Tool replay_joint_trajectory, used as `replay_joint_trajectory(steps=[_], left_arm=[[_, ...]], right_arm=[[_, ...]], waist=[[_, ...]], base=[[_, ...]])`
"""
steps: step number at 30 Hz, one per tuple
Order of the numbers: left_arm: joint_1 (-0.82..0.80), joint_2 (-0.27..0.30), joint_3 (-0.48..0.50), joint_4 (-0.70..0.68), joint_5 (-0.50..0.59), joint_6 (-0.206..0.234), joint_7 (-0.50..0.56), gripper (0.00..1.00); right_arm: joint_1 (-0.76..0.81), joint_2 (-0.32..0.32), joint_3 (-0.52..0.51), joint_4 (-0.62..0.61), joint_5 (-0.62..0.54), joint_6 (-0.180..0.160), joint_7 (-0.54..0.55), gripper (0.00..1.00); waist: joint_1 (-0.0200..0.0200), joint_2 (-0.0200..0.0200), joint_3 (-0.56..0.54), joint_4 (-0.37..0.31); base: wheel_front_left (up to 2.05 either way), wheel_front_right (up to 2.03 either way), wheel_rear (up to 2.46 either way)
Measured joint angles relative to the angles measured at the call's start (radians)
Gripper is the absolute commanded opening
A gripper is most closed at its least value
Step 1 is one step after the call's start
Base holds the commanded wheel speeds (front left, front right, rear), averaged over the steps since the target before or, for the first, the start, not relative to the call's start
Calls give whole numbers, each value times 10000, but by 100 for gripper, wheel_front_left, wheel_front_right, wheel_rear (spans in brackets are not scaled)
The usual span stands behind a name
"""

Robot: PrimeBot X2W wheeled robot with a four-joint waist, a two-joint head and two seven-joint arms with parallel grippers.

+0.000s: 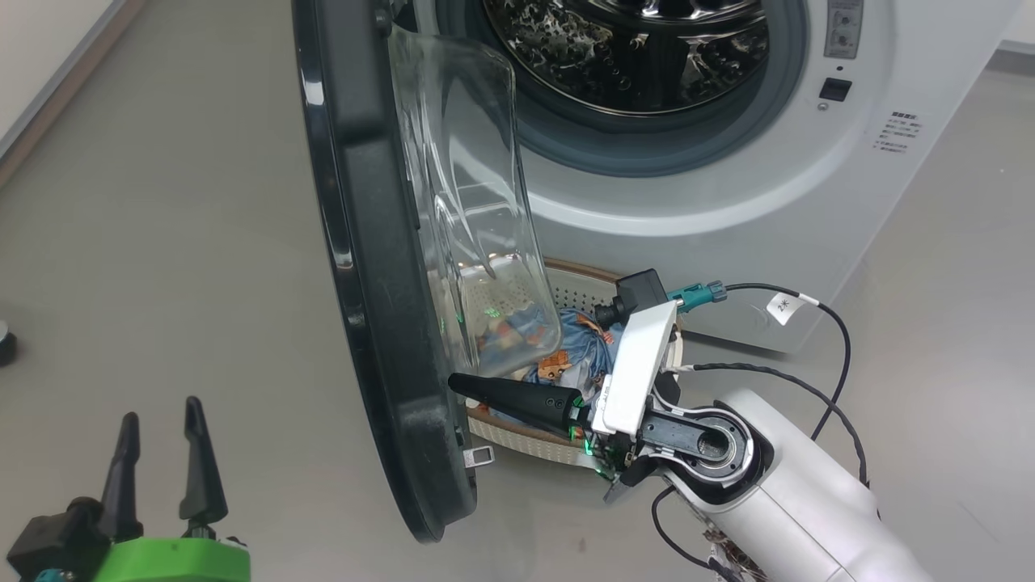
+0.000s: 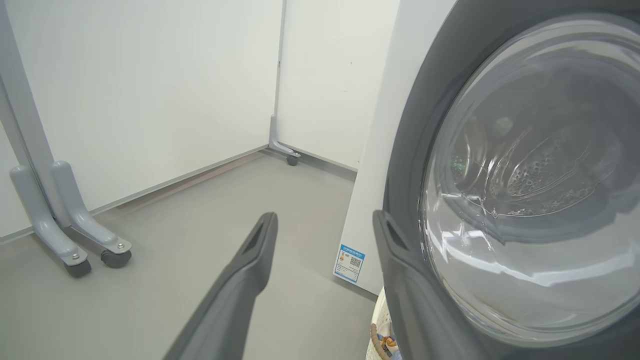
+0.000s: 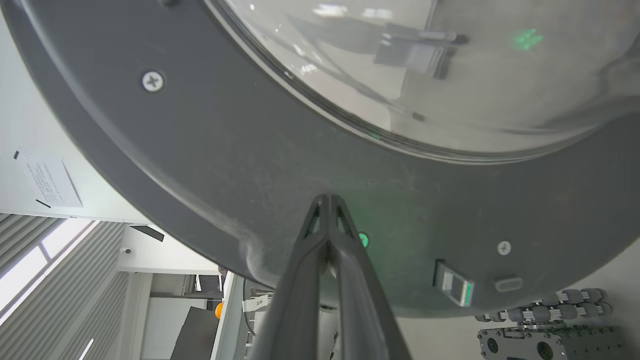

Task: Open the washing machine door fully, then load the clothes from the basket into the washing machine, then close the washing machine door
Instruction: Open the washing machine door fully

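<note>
The washing machine door [image 1: 380, 307] stands swung out from the white washing machine [image 1: 728, 186], its glass bowl [image 1: 469, 210] facing right and the steel drum [image 1: 631, 48] exposed. My right gripper [image 1: 454, 382] is shut, its tips pressed against the door's inner dark rim [image 3: 327, 197] near the bottom. Behind it on the floor sits the basket [image 1: 517, 436] with the blue patterned clothes [image 1: 566, 347] inside, partly hidden by the door glass and my wrist. My left gripper [image 1: 162, 416] is open at the lower left, on the door's outer side [image 2: 525, 175], holding nothing.
Grey floor spreads to the left of the door. A white partition on castored feet [image 2: 75, 250] stands along the wall in the left wrist view. Cables [image 1: 833, 339] loop off my right wrist. A wheeled base [image 3: 545, 325] shows below the door in the right wrist view.
</note>
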Motion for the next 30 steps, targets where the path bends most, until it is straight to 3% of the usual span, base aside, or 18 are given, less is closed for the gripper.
replay_joint_trajectory(steps=[1,2,4,5,7,12,19,30], left_arm=[[11,0,77,-6,0,0,0,100],[26,0,165,-35,0,0,0,100],[69,2,293,-65,0,0,0,100],[101,2,328,-73,2,0,0,100],[172,0,441,-86,4,0,0,100],[347,0,690,-144,13,0,0,100],[529,0,1028,-217,25,0,0,100],[808,0,1262,-334,267,0,0,100]], right_arm=[[-16,6,6,17,-188,0,-33,20],[-43,10,13,33,-353,0,-59,33],[-69,23,12,38,-581,0,-113,51],[-69,31,2,36,-719,0,-153,74],[-70,29,-4,0,-978,0,-234,100],[-74,-174,-94,-424,-1655,0,-616,100],[-75,-731,-901,-1204,-2750,0,-2084,100],[407,-2614,-2082,-1611,-5388,2,-5233,100]], waist=[[0,0,-17,-39],[0,0,-32,-80],[0,0,-61,-178],[0,0,-76,-230],[0,0,-110,-342],[0,0,-202,-669],[0,0,-334,-1190],[0,0,-437,-2000]], base=[[0,0,0],[0,0,0],[0,0,0],[0,0,0],[0,0,0],[0,0,0],[0,0,0],[0,0,0]])
